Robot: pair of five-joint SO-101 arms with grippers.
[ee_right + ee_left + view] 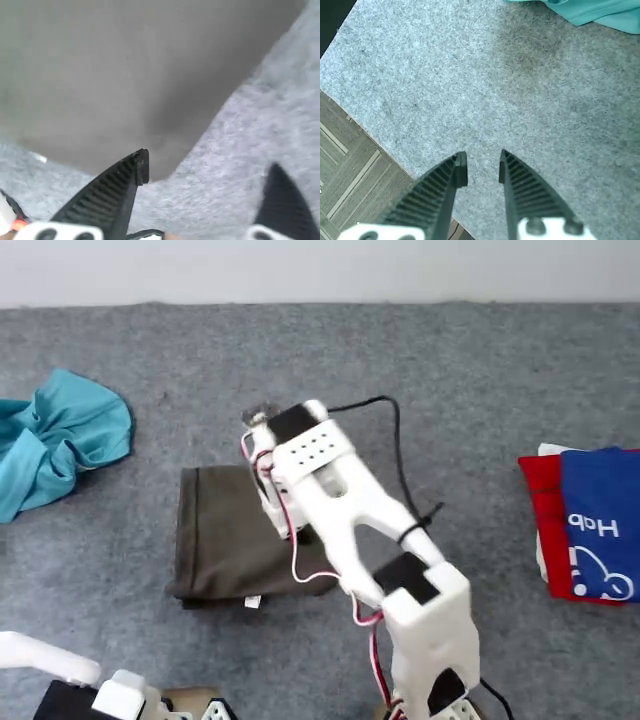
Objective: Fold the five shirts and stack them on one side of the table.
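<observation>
A dark olive shirt (225, 535) lies folded into a rectangle on the grey table, left of centre. My right arm (340, 490) stretches over its right edge. In the right wrist view the right gripper (207, 172) is wide open, one fingertip (141, 165) just above the olive shirt's (125, 75) near edge and the other over bare felt. A teal shirt (60, 435) lies crumpled at the far left. Folded red, blue and white shirts (590, 525) are stacked at the right edge. My left gripper (483, 167) hangs slightly open over bare felt, holding nothing, with the teal shirt (590, 10) well ahead of it.
The left arm's base (100, 690) sits at the front left corner. In the left wrist view the table's edge (380, 145) runs close beside the gripper, with tiled floor (345, 175) beyond it. Grey felt (470, 390) covers the table between the shirts.
</observation>
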